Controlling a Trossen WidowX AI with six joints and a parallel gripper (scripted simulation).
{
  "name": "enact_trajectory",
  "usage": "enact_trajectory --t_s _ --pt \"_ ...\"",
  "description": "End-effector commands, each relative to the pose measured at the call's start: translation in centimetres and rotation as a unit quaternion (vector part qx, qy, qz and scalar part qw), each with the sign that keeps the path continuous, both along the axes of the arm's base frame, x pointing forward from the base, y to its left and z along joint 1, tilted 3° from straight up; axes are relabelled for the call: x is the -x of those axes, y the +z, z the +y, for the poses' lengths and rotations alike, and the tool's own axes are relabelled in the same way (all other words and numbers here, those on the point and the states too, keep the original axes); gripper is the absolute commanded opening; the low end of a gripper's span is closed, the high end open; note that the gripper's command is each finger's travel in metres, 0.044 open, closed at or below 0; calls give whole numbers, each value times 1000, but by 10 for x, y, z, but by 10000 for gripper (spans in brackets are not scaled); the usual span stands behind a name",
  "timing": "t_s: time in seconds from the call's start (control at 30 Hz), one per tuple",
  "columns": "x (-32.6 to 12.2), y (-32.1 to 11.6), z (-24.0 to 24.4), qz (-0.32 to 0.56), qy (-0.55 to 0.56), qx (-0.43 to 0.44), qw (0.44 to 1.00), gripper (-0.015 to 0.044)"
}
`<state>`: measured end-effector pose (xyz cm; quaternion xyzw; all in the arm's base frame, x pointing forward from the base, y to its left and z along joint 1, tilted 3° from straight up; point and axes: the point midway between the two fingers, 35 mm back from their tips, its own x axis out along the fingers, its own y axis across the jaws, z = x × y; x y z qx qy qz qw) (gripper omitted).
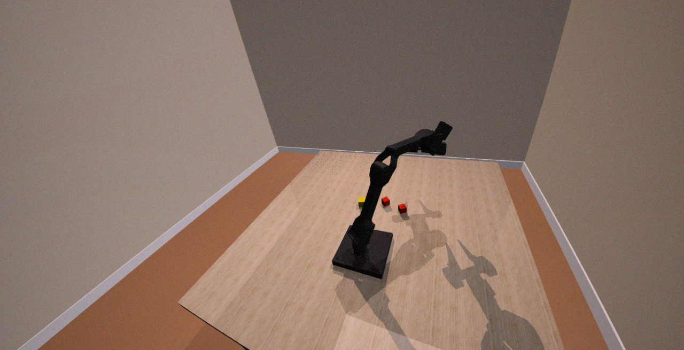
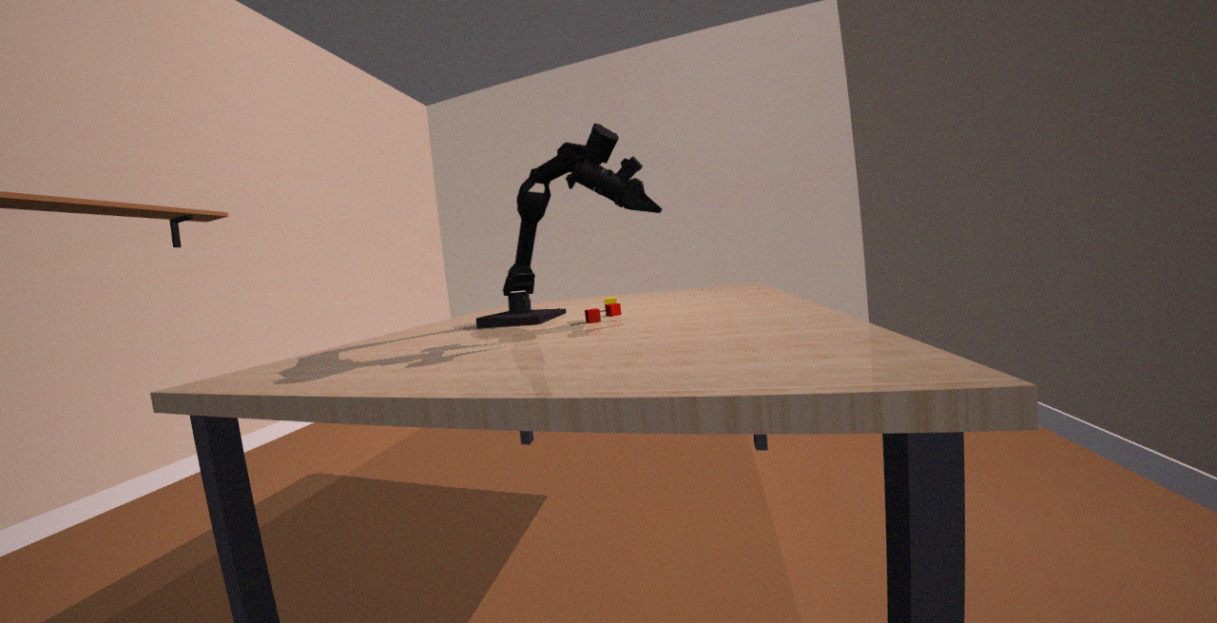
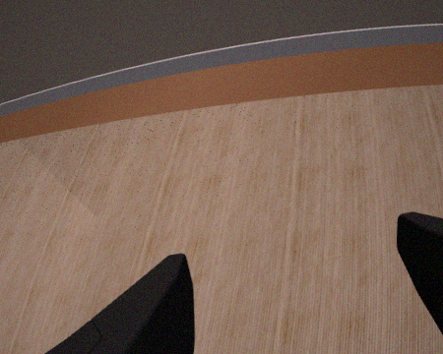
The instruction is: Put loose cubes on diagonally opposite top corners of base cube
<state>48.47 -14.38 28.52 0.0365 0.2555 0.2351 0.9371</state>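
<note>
Past the fingertips in the wrist view, the pale wood table (image 1: 287, 252) (image 2: 595, 411) (image 3: 261, 187) spreads beneath and beyond them. Farther out lie a strip of orange-brown floor (image 1: 267, 194) (image 2: 647, 534) (image 3: 231, 81), a grey baseboard (image 1: 574, 247) (image 2: 1106, 440) (image 3: 231, 50) and a dark wall (image 1: 406, 61) (image 2: 1021, 193) (image 3: 133, 34). In the exterior view, a wooden shelf (image 2: 102, 207) is well apart from the fingers.

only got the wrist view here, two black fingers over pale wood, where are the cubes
Observer: The top view shows two small red cubes resting apart on the pale wooden table.
Operator: any other cube around
Observer: Yes, a yellow cube, partly hidden behind the black arm in the top view.
Operator: how high am i
Observer: The exterior view shows the black gripper well above the table, pointing down at a slant.
</note>
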Motion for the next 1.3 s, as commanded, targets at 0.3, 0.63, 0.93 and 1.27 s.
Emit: enact_trajectory --t_s 0.3,0.63,0.93,1.27 --pt "89 -91 37 212 45 207 954 265" --pt "182 -133 50 353 159 342 856 265" --pt "179 -160 51 353 159 342 856 265" --pt "177 -200 52 353 159 342 856 265"
